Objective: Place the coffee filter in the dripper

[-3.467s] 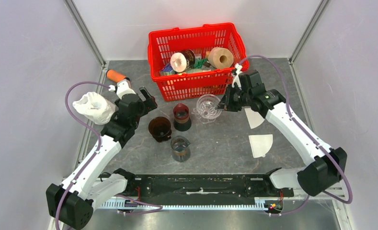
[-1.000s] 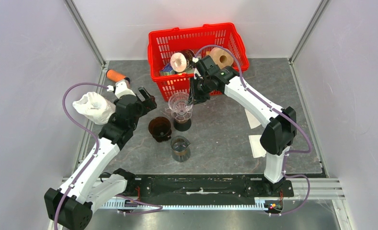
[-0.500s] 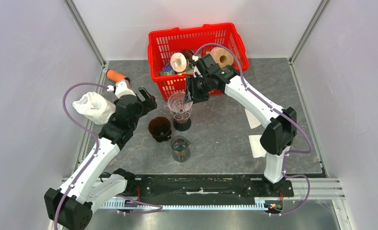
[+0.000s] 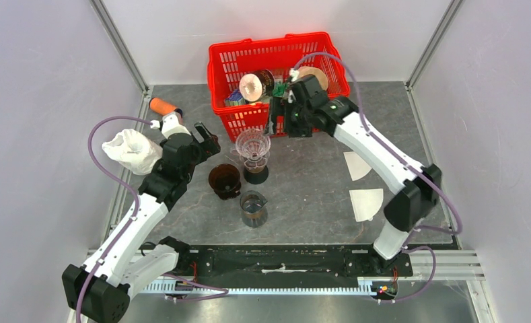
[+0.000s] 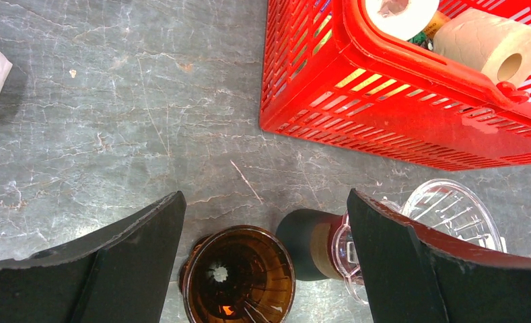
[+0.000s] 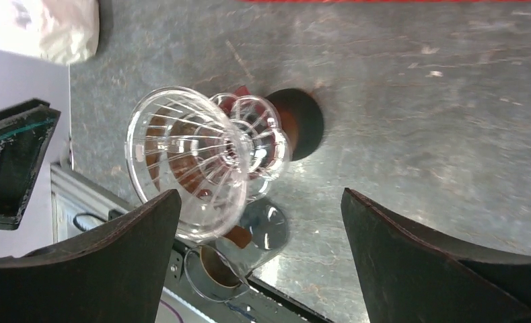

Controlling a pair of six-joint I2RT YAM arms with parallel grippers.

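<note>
A clear plastic dripper (image 4: 252, 143) sits tilted on top of a dark red and black cup (image 4: 256, 173). In the right wrist view the clear dripper (image 6: 195, 161) lies ahead of my open right gripper (image 6: 259, 262), apart from both fingers. My right gripper (image 4: 279, 126) hovers beside the basket front with nothing in it. Two white coffee filters (image 4: 355, 165) (image 4: 367, 203) lie flat at the right. My left gripper (image 5: 266, 262) is open above a brown dripper (image 5: 239, 276), holding nothing. In the top view the left gripper (image 4: 207, 138) is just behind that brown dripper (image 4: 224, 180).
A red basket (image 4: 217, 64) with paper rolls stands at the back. A glass beaker (image 4: 253, 207) stands in front of the cup. A white crumpled bag (image 4: 131, 151) and an orange object (image 4: 161, 105) lie at the left.
My right gripper has opened, let go of the clear dripper on the dark cup, and drawn back to the right. The left arm has not moved.
</note>
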